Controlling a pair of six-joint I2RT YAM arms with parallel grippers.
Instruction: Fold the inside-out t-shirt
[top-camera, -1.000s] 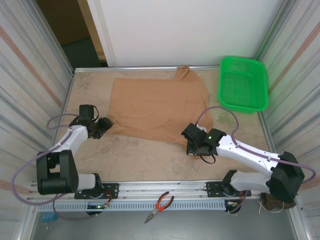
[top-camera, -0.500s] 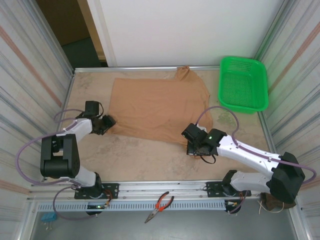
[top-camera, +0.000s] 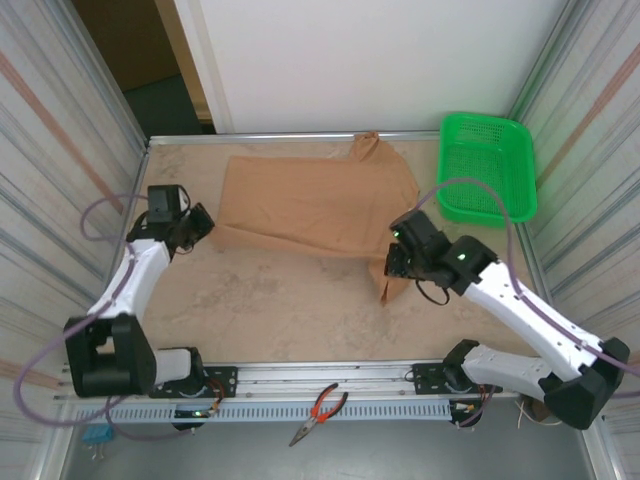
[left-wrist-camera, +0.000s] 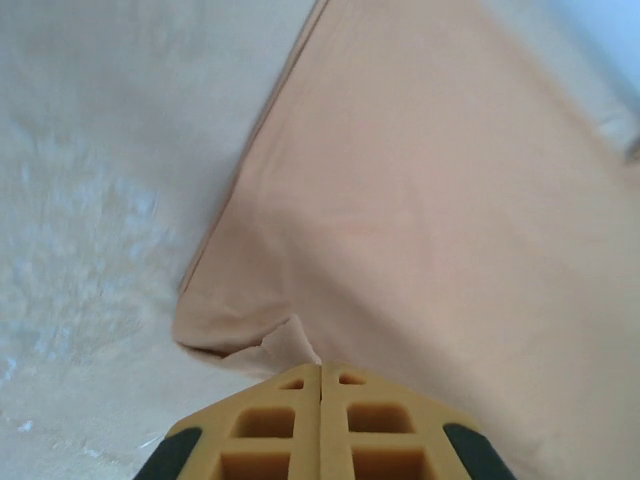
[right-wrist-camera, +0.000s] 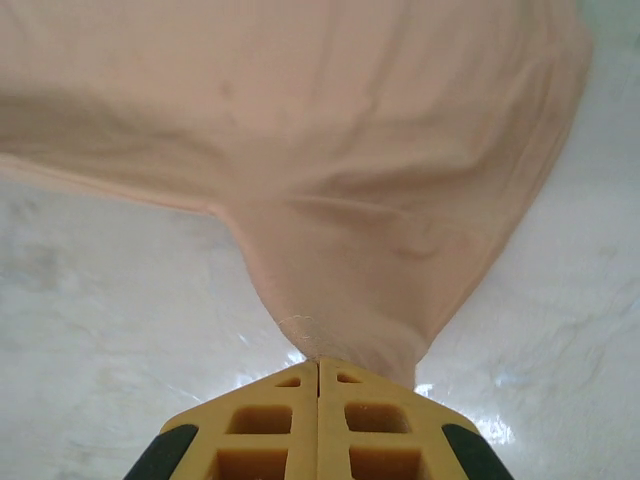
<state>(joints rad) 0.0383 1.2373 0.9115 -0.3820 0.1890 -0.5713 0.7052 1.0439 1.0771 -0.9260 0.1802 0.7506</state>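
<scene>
Spread over the far half of the worktop (top-camera: 280, 310): inside-out t-shirt (top-camera: 320, 205), plain tan, mostly flat, one sleeve bunched against the far rail. Near edge drawn taut between the two arms, running from the left corner across to the right.

At the near-left corner, left gripper (top-camera: 207, 231), held well above the worktop. From the left wrist camera, yellow fingers (left-wrist-camera: 275, 425) pressed together with no gap, pinching a small fold of the shirt's corner at their tips; rest of the cloth stretching away flat, its hem a straight line toward the far left.

At the near-right corner, right gripper (top-camera: 393, 262), held above the worktop. From the right wrist camera, fingers (right-wrist-camera: 270, 420) likewise shut tight, pinching gathered fabric that fans out from the tips in soft creases. From above, a short flap of tan cloth hanging below this grip, down toward the worktop.

Beyond the shirt, in the far-right corner, a green basket (top-camera: 485, 119), apart from the cloth. On the front ledge beside the arm bases, red-handled pliers (top-camera: 320, 410).
</scene>
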